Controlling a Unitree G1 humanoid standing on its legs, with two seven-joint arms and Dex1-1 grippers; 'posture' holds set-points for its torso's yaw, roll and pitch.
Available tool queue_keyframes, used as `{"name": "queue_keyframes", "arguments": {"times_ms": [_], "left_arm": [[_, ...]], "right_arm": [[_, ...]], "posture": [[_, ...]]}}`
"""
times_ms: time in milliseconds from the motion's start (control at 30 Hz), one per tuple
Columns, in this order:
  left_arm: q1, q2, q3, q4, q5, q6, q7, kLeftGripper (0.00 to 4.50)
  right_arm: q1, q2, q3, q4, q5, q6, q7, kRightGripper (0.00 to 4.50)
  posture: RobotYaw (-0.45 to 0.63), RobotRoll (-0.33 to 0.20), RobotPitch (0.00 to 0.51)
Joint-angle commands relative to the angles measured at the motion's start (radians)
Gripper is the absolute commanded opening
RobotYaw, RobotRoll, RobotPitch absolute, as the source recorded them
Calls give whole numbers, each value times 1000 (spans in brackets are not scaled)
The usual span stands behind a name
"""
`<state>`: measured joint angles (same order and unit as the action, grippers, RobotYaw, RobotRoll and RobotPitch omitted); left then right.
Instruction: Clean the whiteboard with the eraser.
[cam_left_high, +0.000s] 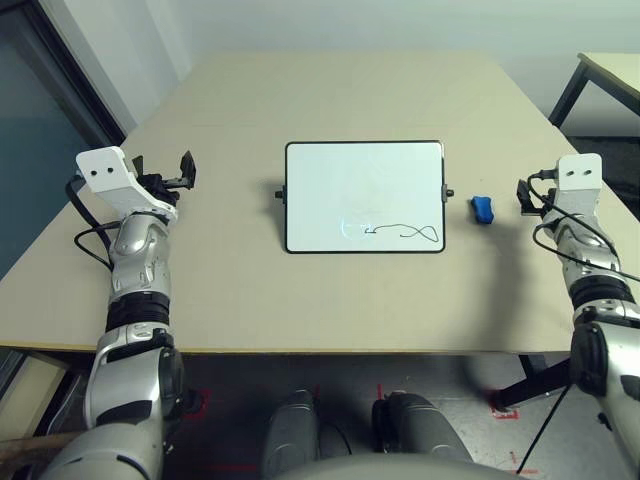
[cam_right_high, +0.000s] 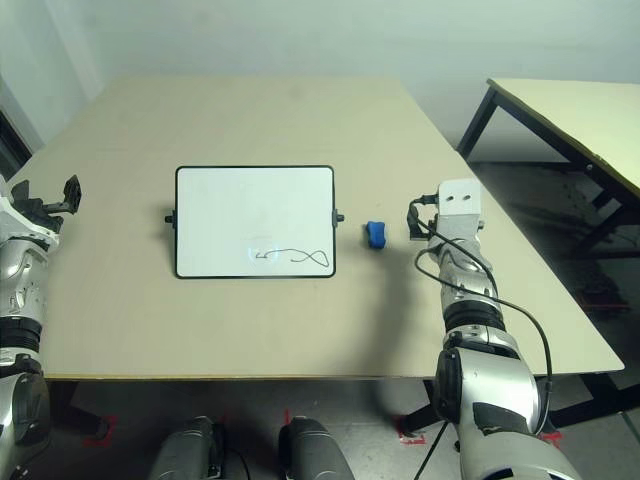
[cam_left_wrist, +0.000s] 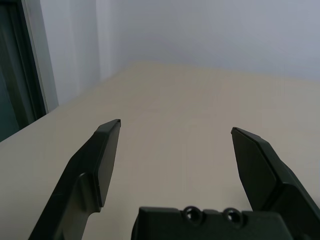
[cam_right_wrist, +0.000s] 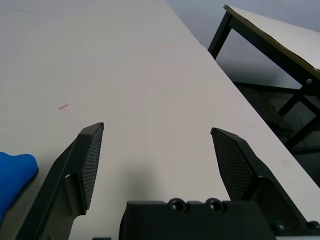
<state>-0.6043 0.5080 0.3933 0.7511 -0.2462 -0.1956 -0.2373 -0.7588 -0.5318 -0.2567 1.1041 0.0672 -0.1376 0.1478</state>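
A: Where did the task's things lie, and how did the grippers stand?

B: The rectangular white whiteboard (cam_left_high: 363, 196), thin black frame and a small black knob on each short side, lay flat at the middle of the pale beige table (cam_left_high: 250, 290), with a thin black scribble (cam_left_high: 402, 232) near its front edge. The small bright blue oblong eraser (cam_left_high: 482, 208) lay on the table just beyond the board's right knob, apart from it. The right gripper (cam_right_wrist: 157, 150) hovered just to the right of the eraser, fingers spread wide, holding nothing. The left gripper (cam_left_wrist: 175, 150) hung well to the left of the board, also wide open and empty.

A: What could have gone wrong from there?

B: Judged from this layout, three risks. The eraser sat beside the right fingers, not between them, so a closing without a sideways shift would likely have missed it or nudged it against the knob. The block was small, so a shallow pinch might have let it twist out. The board lay unheld; wiping pressure could have slid it across the smooth table unless the left gripper steadied its frame.
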Motion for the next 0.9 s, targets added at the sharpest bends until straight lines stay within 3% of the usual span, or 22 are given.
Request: {"name": "queue_keyframes", "arguments": {"times_ms": [33,333,467,633,900], "left_arm": [[13,8,0,37,9,26,17,4500],[-62,41,-25,39,-2,55,-61,4500],[-110,58,-134,-123,-57,270,-324,4500],[-104,91,-247,-308,-92,468,-525,4500],[-109,65,-383,-484,-85,633,-637,4500]], "right_arm": [[27,-3,-7,14,6,31,-19,4474],[20,-18,-17,-104,39,160,-9,4474],[24,6,20,-322,70,416,57,4474],[88,61,60,-553,86,650,78,4474],[93,104,114,-618,62,784,85,4474]], "posture": [[-33,0,39],[-73,0,40],[-94,0,33],[-96,0,26],[-76,0,20]]}}
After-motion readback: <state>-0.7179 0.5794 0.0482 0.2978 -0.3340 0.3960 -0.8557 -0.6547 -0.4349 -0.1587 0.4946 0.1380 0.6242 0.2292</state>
